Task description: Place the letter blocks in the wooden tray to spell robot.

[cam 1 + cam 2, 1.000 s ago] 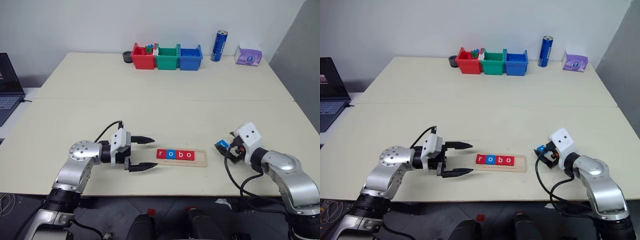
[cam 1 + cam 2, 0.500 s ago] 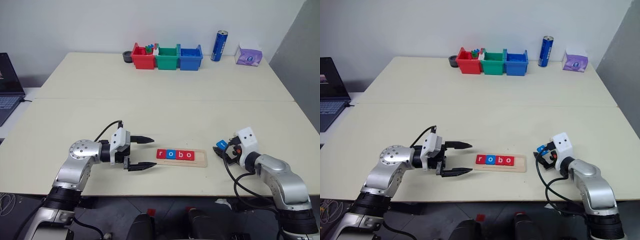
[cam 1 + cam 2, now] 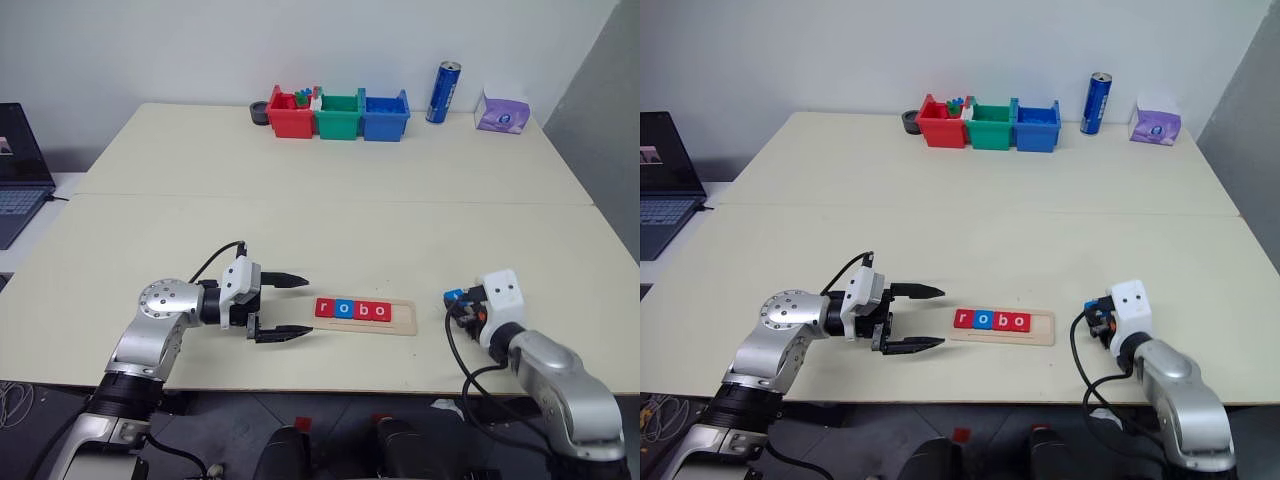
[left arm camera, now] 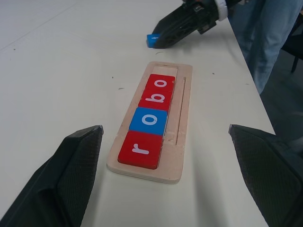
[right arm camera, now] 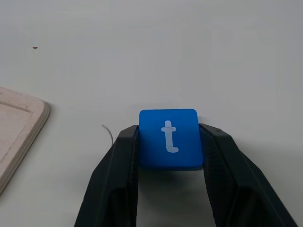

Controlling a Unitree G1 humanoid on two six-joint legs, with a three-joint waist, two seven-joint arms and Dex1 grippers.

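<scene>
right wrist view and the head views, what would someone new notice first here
First, the blue t block squeezed between the right gripper's black fingers, just off the table near the front right edge. Next, the wooden tray at the front middle, with red, blue, red, red blocks spelling "robo" and its right end slot bare. The left gripper hangs wide open beside the tray's left end.

Wooden tray (image 4: 182,142): pale, unvarnished wood, smooth matt finish. Letter blocks (image 4: 148,121): smooth, matt red and blue tiles. Surface (image 3: 330,220): cream, matt, smooth. Right end effector (image 5: 169,163) fingers (image 5: 118,165): black matt plastic.
</scene>
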